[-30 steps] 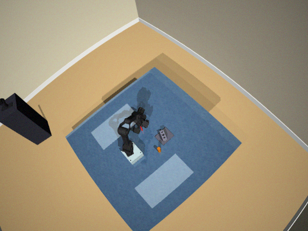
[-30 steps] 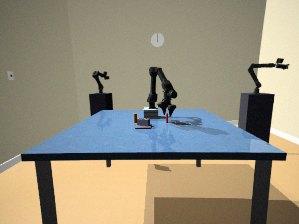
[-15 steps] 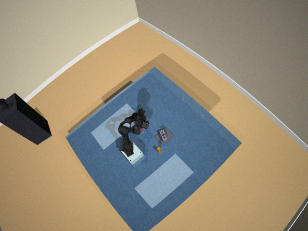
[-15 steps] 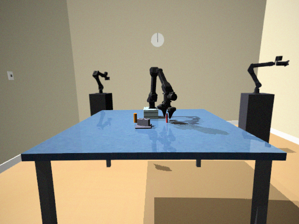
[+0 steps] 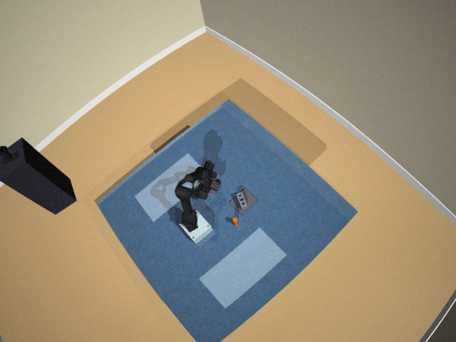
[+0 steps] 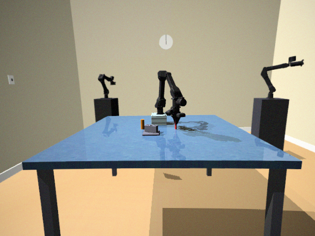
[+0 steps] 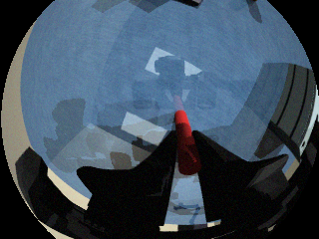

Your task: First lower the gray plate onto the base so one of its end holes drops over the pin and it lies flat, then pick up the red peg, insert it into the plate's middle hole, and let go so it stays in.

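Observation:
The gray plate (image 5: pixel 240 197) (image 6: pixel 151 129) sits level on the gray base (image 5: pixel 251 200) (image 6: pixel 144 133), with its row of holes facing up. The pin cannot be told apart inside the plate. The red peg (image 5: pixel 210 192) (image 6: pixel 175 126) (image 7: pixel 182 121) stands upright on the table, away from the base. My gripper (image 6: pixel 175 123) (image 7: pixel 183 134) points down and is shut on the upper part of the red peg. In the wrist view, a fingertip lies on each side of the peg. In the top view, the arm hides most of the fingers.
An orange cylinder (image 5: pixel 235 221) (image 6: pixel 142 124) stands upright beside the base, on the side away from the peg. The arm's pale mount (image 5: pixel 200 228) (image 6: pixel 159 119) is on the blue table (image 5: pixel 294 206) (image 6: pixel 162 152). Other arms stand on dark pedestals beyond the table.

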